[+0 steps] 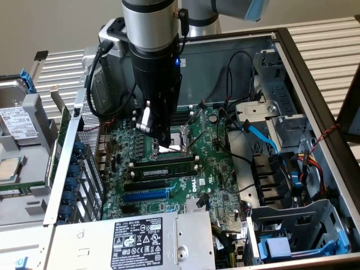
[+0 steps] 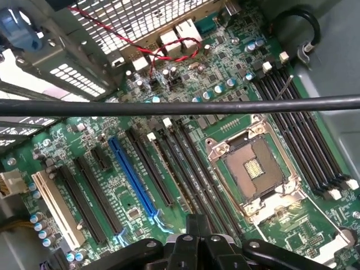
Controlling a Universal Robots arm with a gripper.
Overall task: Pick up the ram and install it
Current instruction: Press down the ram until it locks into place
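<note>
Already seated, the ram (image 1: 163, 165) lies in a motherboard (image 1: 219, 169) slot. Just above hangs the gripper (image 1: 157, 138), fingers together, holding nothing.

A silver cylindrical arm (image 1: 147, 22) with a black wrist housing, a blue light and black cabling.
</note>
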